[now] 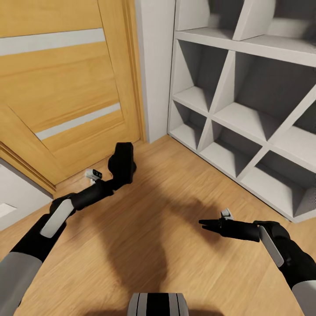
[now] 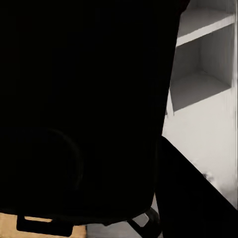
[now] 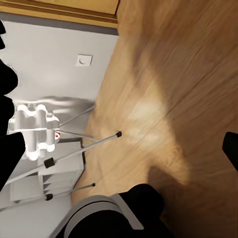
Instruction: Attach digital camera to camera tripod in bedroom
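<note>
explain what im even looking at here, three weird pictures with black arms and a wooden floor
This is a simulated two-armed robot on wheels. The big picture comes from a camera on its head, looking down over both arms at a wood floor, a wooden door and grey shelves.

The other two pictures come from cameras on its wrists. The left claw holds a black boxy thing, most likely the digital camera; it sits so close to the left wrist lens that it shows there as a dark mass. The right claw holds nothing, with its fingers wide apart.

The right wrist picture looks down at the floor and a white flower-shaped lamp on thin legs.
</note>
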Tool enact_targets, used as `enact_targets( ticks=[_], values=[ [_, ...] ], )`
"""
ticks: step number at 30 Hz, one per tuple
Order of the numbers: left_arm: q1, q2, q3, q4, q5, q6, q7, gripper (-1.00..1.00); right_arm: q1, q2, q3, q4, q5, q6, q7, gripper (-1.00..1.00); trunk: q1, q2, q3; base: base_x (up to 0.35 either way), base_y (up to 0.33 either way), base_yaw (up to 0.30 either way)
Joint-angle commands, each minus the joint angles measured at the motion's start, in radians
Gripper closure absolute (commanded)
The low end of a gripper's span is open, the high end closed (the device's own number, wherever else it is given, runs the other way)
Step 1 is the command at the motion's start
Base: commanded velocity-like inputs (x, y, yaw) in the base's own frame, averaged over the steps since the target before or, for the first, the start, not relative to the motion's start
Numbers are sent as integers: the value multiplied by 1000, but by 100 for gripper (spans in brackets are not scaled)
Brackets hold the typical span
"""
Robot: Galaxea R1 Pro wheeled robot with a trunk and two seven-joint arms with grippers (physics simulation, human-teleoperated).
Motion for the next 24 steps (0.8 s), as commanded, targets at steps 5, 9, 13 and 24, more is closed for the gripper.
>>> enact_targets(
  ticks=[5,9,13,24],
  values=[
    [-1,4,-192,-157,-139,-154,-5,100,0,-1,1,1,-2,-4,3,-100,-2,1,19,0,0,0],
    [-1,4,-212,-176,-161,-186,-6,100,0,-1,1,0,-2,-5,3,-100,-4,2,34,0,0,0],
    [-1,6,-222,-184,-170,-201,-6,100,0,-1,1,0,-2,-5,4,-100,-6,3,50,0,0,0],
    [-1,8,-226,-187,-175,-207,-7,100,0,-1,1,1,-2,-5,5,-100,-11,5,92,0,0,0]
  ],
)
